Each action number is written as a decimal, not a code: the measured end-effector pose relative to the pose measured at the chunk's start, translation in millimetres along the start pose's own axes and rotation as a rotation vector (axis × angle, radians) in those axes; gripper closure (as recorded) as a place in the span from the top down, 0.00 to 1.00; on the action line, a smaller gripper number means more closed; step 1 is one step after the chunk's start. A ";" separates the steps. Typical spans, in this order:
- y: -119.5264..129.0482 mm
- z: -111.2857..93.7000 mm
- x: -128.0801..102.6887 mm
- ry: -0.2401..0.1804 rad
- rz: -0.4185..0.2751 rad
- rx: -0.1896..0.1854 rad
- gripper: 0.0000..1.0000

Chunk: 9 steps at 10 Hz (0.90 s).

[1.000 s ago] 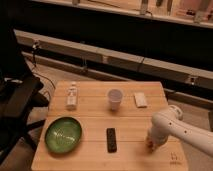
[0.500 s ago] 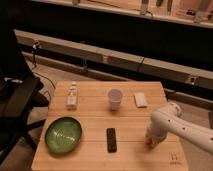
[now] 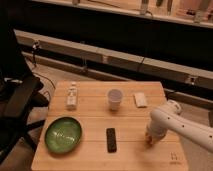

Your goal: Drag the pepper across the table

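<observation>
The pepper [image 3: 149,141] shows only as a small reddish-orange spot on the table [image 3: 90,112], directly under the tip of the arm and to the right of the black remote [image 3: 111,139]; most of it is hidden by the arm's end. The gripper [image 3: 149,137] sits right down at the tabletop on that spot, on the remote's right side and clear of it. It is shut, but whether it is clenched on the pepper cannot be told.

The white arm [image 3: 182,125] enters from the lower right, runs up and leftward over the table's right edge to a rounded elbow, then bends steeply down so its last section points at the wood near the pepper.

The remote lies lengthwise, pointing away from the front edge, with a stretch of bare plank between it and the gripper. Left of the remote rests a green bowl [image 3: 63,134]; no contents can be made out in it. Behind the remote, toward the far edge, stands a white cup [image 3: 115,98], upright; its inside cannot be seen. To the cup's right lies a small pale flat block [image 3: 141,99], and far to the remote's upper left lies a small white bottle-like item [image 3: 72,96]. A small dark logo mark [image 3: 173,156] sits at the corner to the remote's lower right.
</observation>
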 end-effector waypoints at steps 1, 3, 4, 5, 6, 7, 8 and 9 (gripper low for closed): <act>-0.9 -0.6 1.7 0.001 -0.001 -0.004 0.00; -2.9 -2.2 4.8 0.004 -0.005 -0.003 0.00; -4.4 -2.7 6.6 0.004 -0.008 -0.002 0.00; -7.7 -3.6 7.8 0.006 -0.014 0.000 0.00; -11.0 -4.4 9.3 0.007 -0.019 0.000 0.00; -11.5 -5.4 10.8 0.008 -0.020 -0.002 0.00; -11.7 -5.9 12.0 0.009 -0.022 -0.003 0.00; -13.2 -6.5 12.8 0.010 -0.027 -0.005 0.00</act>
